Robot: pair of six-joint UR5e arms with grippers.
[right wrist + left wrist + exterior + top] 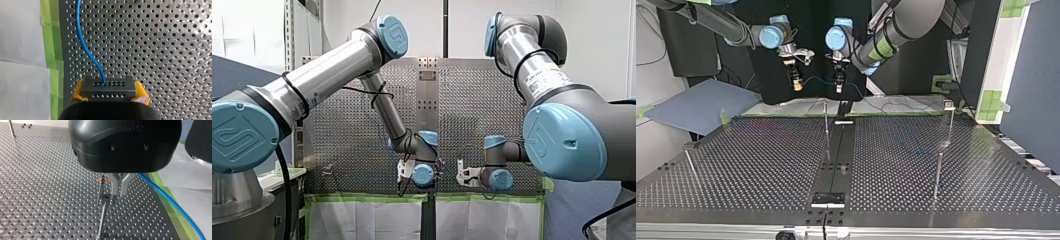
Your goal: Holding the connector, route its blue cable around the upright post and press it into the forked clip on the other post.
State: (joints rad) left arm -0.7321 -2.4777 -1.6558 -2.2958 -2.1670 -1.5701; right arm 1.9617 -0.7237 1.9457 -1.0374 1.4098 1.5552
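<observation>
Two grippers hang over the table's far edge, only the right one gripping something.
My right gripper [109, 93] is clamped on the connector [109, 86], with yellow pads [78, 91] on its two short ends, so its long axis runs pad to pad, across the fingers. Its holed face points straight ahead at the table [162, 50]. The cable [82, 42] leaves the middle of that face and bends toward the green tape [52, 50]. In the top view the connector hangs left of centre. Just right of it, my left gripper [119, 193] has its metal fingers [125, 186] pinched narrow on nothing, above a post [102, 220].
</observation>
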